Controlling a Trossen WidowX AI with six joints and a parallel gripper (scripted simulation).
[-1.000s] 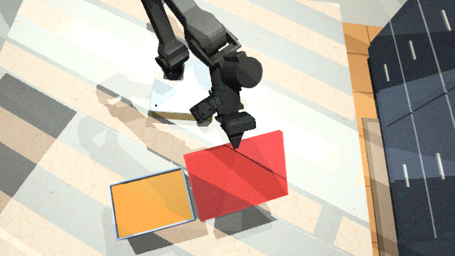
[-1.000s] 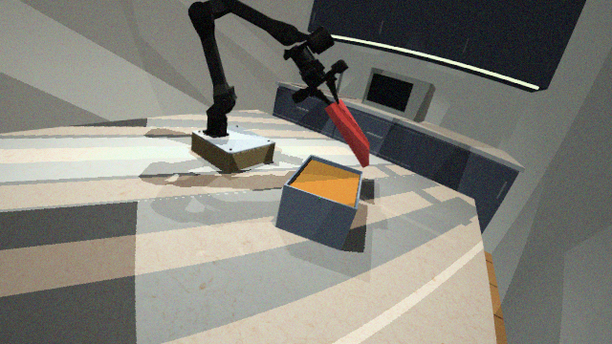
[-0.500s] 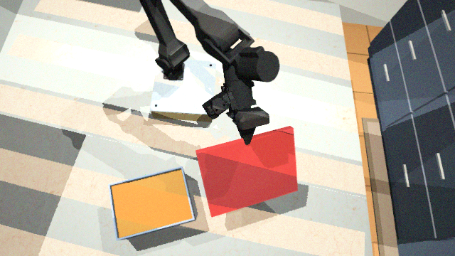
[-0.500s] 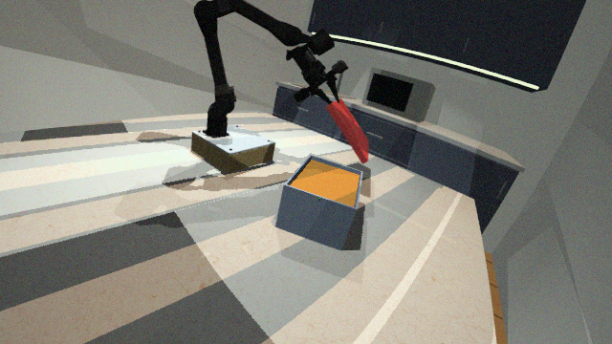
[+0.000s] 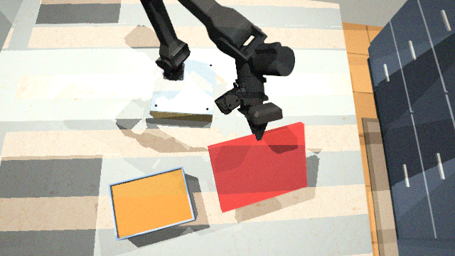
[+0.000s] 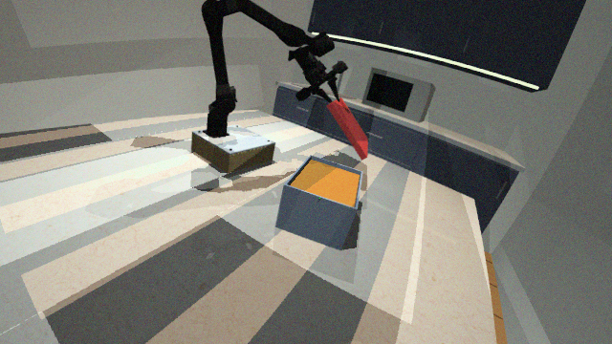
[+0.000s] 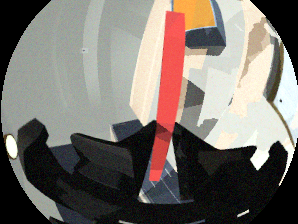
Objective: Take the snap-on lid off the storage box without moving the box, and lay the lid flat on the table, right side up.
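Note:
The red lid (image 5: 263,171) (image 6: 350,126) (image 7: 172,65) is in the air, steeply tilted, its far edge lower than the gripped edge. My gripper (image 5: 259,138) (image 6: 335,100) (image 7: 164,124) is shut on one edge of the lid. The storage box (image 5: 194,210) (image 6: 316,216) (image 7: 207,40) stands upright and open on the table, blue-grey outside with an orange inside. In the top view the lid hangs to the right of the box, apart from it. The lid's underside is mostly hidden.
The arm's base block (image 5: 181,116) (image 6: 251,160) stands on the striped table (image 5: 46,213) (image 6: 229,306) behind the box. The table's right edge shows in the top view, with dark blue cabinets (image 5: 419,142) beyond. A microwave (image 6: 389,93) stands on the back counter.

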